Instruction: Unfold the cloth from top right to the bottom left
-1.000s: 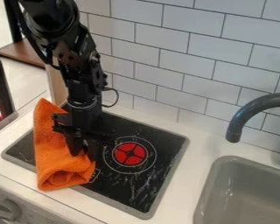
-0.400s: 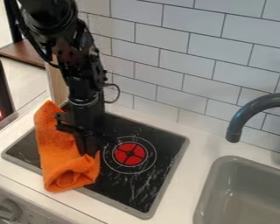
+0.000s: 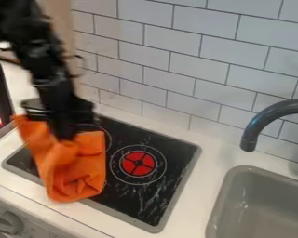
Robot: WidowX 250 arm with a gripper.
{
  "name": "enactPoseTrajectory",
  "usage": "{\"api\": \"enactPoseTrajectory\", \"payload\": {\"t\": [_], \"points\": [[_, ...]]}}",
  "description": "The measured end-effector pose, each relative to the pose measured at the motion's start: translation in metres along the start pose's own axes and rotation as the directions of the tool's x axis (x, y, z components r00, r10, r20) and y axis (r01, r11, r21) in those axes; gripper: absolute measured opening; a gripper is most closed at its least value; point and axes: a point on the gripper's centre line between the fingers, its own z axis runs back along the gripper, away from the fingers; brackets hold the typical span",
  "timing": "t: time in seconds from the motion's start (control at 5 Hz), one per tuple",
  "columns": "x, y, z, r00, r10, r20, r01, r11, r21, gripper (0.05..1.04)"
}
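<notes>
Touching orange cloth: black end effector

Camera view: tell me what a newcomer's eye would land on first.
The orange cloth stands out first, crumpled over the stove's left side as seen, with the dark gripper at its upper part. Next comes the red disc, ringed in white, just right of the cloth.

Bright, soft light leaves a faint sheen in the sink.
</notes>
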Motion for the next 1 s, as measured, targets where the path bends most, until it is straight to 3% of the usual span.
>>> {"api": "enactPoseTrajectory", "payload": {"t": [0.2, 0.4, 0.8, 1.0], "points": [[-0.01, 0.023, 0.003, 0.996, 0.085, 0.002, -0.085, 0.996, 0.002, 0.05], [-0.018, 0.044, 0.006, 0.99, 0.138, -0.015, -0.137, 0.99, 0.038, 0.05], [-0.04, 0.06, -0.012, 0.976, 0.174, -0.128, -0.162, 0.982, 0.098, 0.05], [-0.046, 0.063, -0.024, 0.967, 0.202, -0.159, -0.184, 0.976, 0.118, 0.05]]}}
